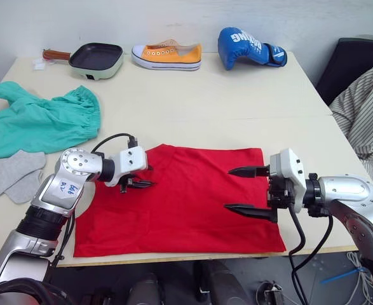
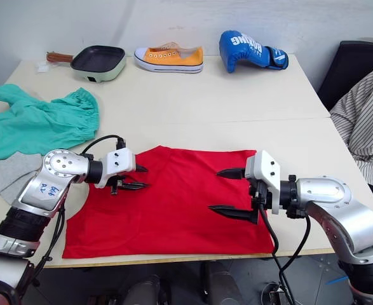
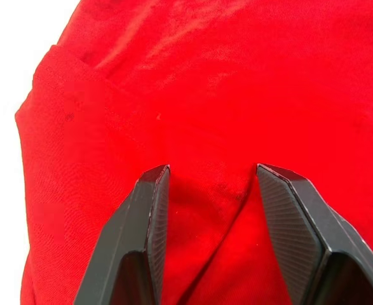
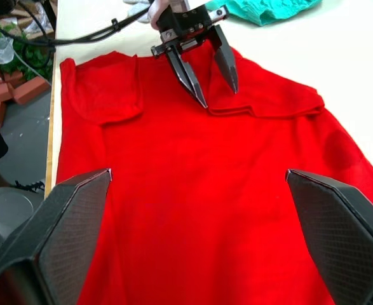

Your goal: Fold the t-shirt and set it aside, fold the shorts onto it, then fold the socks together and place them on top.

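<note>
even, bright indoor light; soft shadows under both arms on the t-shirt (image 1: 186, 197). left wrist view washes out white at 10 o'clock; its near fingers (image 3: 142, 254) blur slightly.

The t-shirt (image 4: 199, 190) lies spread flat on the pale table (image 4: 339, 57), one sleeve (image 4: 103, 95) folded in near the table's edge; the right gripper (image 4: 199, 238) hovers over the cloth with fingers wide apart; opposite it, the left gripper (image 4: 213, 82) points its parted fingertips down at a folded red edge; a teal-green corner of the shorts (image 4: 275, 9) lies beyond.
</note>
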`<move>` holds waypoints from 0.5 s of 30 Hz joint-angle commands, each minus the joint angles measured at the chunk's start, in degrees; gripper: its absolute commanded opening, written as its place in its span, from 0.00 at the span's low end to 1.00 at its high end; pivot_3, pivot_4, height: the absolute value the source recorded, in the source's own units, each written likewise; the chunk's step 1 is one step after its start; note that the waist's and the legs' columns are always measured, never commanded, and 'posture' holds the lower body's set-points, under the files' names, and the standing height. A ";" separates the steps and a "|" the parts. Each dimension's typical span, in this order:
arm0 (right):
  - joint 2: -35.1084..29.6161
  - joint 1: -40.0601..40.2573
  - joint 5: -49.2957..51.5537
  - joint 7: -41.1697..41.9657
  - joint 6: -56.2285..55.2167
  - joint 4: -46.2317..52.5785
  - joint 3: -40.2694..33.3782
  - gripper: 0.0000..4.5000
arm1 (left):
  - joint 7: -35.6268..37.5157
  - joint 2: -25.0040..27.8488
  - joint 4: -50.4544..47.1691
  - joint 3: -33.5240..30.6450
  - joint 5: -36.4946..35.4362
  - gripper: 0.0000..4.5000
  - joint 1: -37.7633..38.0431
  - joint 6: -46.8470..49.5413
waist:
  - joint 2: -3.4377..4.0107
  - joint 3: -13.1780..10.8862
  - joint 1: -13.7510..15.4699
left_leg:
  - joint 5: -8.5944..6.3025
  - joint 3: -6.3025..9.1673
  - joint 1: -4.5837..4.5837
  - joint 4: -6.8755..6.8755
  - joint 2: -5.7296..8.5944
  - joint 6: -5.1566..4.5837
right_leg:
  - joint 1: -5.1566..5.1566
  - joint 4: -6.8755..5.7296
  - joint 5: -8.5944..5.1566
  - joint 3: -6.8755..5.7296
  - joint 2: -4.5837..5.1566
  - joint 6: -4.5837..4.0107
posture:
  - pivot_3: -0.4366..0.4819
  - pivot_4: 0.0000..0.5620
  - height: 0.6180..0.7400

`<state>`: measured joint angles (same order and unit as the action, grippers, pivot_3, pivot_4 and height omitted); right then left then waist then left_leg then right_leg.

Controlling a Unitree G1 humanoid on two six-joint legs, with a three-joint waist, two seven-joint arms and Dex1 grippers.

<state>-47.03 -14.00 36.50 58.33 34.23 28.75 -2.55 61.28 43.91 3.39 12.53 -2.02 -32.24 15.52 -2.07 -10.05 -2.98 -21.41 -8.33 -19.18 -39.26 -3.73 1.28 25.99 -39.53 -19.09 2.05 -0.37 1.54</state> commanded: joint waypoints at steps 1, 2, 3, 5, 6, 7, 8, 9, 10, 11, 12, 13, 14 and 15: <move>0.19 0.45 -1.00 0.44 -2.24 -0.01 0.11 1.00 | 0.67 -0.82 0.57 -0.51 -0.91 0.41 0.13 0.25 | 0.00 0.00 0.00 | 0.00 0.00 0.00 0.00 0.00 0.00 | 0.00 0.00 0.00 0.00 0.00 0.00 | 0.48 0.27 1.00; 0.19 0.51 -1.50 0.33 -2.47 -0.19 0.21 1.00 | 1.26 -0.86 0.78 -0.46 -1.10 0.37 0.16 0.10 | 0.00 0.00 0.00 | 0.00 0.00 0.00 0.00 0.00 0.00 | 0.00 -0.01 0.00 0.00 0.00 0.00 | 0.48 0.27 1.00; 0.21 0.54 -2.13 0.22 -2.82 -0.49 0.31 1.00 | 1.85 -0.81 0.96 -0.33 -1.11 0.31 0.18 -0.08 | 0.00 0.00 0.00 | 0.00 0.00 0.00 0.00 0.00 0.00 | 0.00 0.00 0.00 0.00 0.00 0.00 | 0.48 0.27 1.00; 0.25 0.61 -3.31 0.01 -3.52 -1.41 0.55 1.00 | 2.80 -0.76 1.44 -0.07 -0.92 0.16 0.19 -0.63 | 0.00 0.00 -0.01 | 0.00 0.00 0.00 -0.01 0.00 0.00 | 0.00 0.00 0.00 -0.01 -0.01 0.00 | 0.48 0.27 1.00; 0.23 0.59 -4.03 -0.12 -3.89 -1.97 0.69 1.00 | 3.24 -0.80 1.80 -0.05 -0.93 0.09 0.28 -0.83 | 0.00 0.00 -0.05 | 0.00 0.00 0.00 -0.01 0.00 0.00 | 0.00 0.00 0.00 -0.01 -0.01 0.00 | 0.48 0.27 1.00; 0.15 0.55 -4.80 -0.20 -4.26 -2.62 0.86 1.00 | 3.72 -0.80 2.10 -0.07 -1.00 0.02 0.40 -1.02 | 0.00 0.00 -0.08 | 0.00 -0.01 0.00 -0.01 0.00 0.00 | 0.00 0.00 0.00 -0.01 -0.01 0.00 | 0.48 0.27 1.00; -0.06 0.40 -6.14 -0.18 -5.18 -3.72 1.24 1.00 | 4.28 -0.78 2.42 -0.09 -1.12 0.01 0.42 -1.07 | 0.00 0.00 -0.09 | 0.00 -0.01 0.00 -0.01 0.00 0.00 | 0.00 -0.01 0.00 0.00 -0.01 0.00 | 0.48 0.27 1.00; -0.19 0.24 -7.28 -0.13 -6.04 -4.72 1.54 1.00 | 4.77 -0.78 2.68 -0.11 -1.21 0.01 0.39 -1.14 | 0.00 0.00 -0.08 | 0.00 -0.01 0.01 -0.01 -0.01 0.00 | 0.00 -0.01 0.00 -0.01 -0.01 0.00 | 0.48 0.27 1.00; -0.19 -0.15 -8.41 -0.28 -6.77 -6.21 1.80 1.00 | 5.34 -0.58 3.15 -0.19 -1.26 0.01 0.30 -1.40 | 0.00 0.00 -0.08 | 0.00 -0.01 0.01 -0.01 -0.01 0.00 | 0.00 -0.01 0.00 -0.01 -0.01 0.00 | 0.48 0.27 1.00; -0.01 -1.00 -9.68 -0.76 -7.45 -8.24 2.04 1.00 | 6.03 -0.19 3.97 -0.44 -1.32 0.01 0.02 -1.93 | 0.00 0.00 -0.10 | 0.00 -0.01 0.01 -0.01 0.00 0.00 | 0.00 -0.02 0.00 0.00 -0.01 0.00 | 0.48 0.27 1.00; 0.32 -2.13 -10.84 -1.38 -8.03 -10.43 2.23 1.00 | 6.85 0.32 4.90 -0.74 -1.43 0.01 -0.38 -2.47 | 0.00 0.00 -0.15 | 0.00 -0.01 0.02 -0.03 0.00 0.00 | -0.01 -0.02 0.00 0.00 -0.01 0.00 | 0.48 0.27 1.00; 0.81 -3.64 -11.87 -2.18 -8.26 -12.89 2.35 1.00 | 7.93 1.00 5.81 -1.04 -1.64 0.01 -0.88 -2.94 | 0.00 0.00 -0.27 | 0.00 -0.03 0.02 -0.04 0.00 0.00 | -0.01 -0.04 0.00 0.01 -0.01 0.00 | 0.48 0.27 1.00; 1.50 -5.69 -12.78 -3.22 -8.00 -15.87 2.42 1.00 | 9.28 1.90 6.68 -1.44 -2.00 0.01 -1.49 -3.25 | 0.00 0.00 -0.41 | 0.00 -0.05 0.03 -0.09 0.00 0.00 | -0.01 -0.07 0.00 0.02 -0.02 0.00 | 0.48 0.27 1.00; 2.28 -7.85 -13.54 -4.12 -7.75 -18.95 2.43 1.00 | 10.53 2.74 7.50 -1.84 -2.42 0.01 -2.13 -3.46 | 0.00 0.00 -0.56 | 0.00 -0.06 0.03 -0.12 -0.01 0.00 | 0.00 -0.10 0.01 0.02 -0.03 -0.01 | 0.48 0.27 1.00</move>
<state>-45.31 -20.10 23.81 55.65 27.38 12.04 0.73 69.80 44.92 10.07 12.22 -3.89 -33.43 12.83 -2.07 -10.06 -3.53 -21.41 -8.40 -19.14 -39.43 -3.75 1.28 26.00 -39.69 -19.07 2.08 -0.41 1.50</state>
